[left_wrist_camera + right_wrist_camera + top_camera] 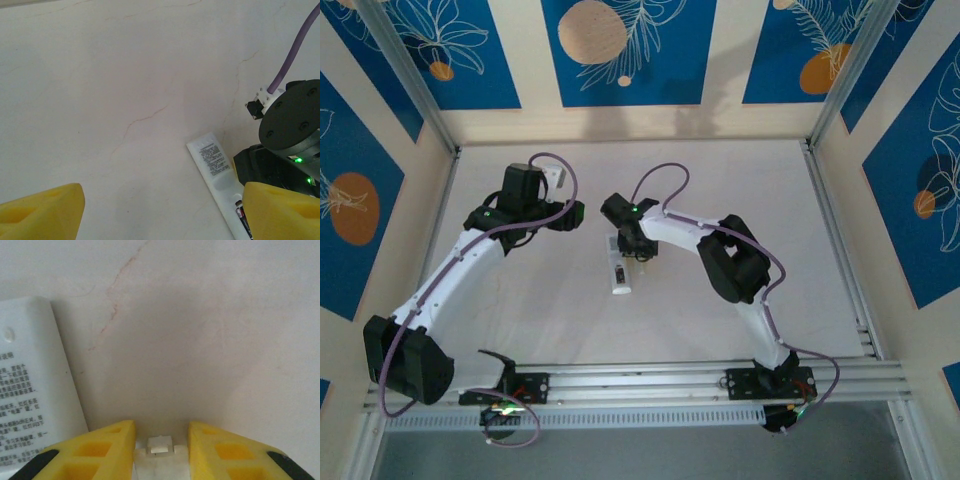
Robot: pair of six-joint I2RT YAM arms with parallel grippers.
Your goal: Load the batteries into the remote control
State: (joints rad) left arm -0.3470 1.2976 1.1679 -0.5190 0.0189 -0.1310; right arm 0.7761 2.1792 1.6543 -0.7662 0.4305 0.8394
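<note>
The white remote control (620, 275) lies back-up on the table, its printed label showing (214, 161). One dark battery (241, 212) sits in its open compartment, partly behind my left gripper's right finger. My left gripper (570, 215) hovers to the left of the remote, its yellow fingers wide open (162, 200) with nothing between them. My right gripper (635, 250) stands low over the remote's far end. In the right wrist view the remote (30, 390) lies just to its left. The right gripper (161, 427) is shut on a small white battery cover (160, 452) with a clip tab.
The white tabletop (740, 190) has faint hairline cracks. Patterned blue and cream walls (620, 50) close in three sides. An aluminium rail (650, 380) carries both arm bases at the near edge. The right arm's black wrist (290, 130) stands close beside the remote.
</note>
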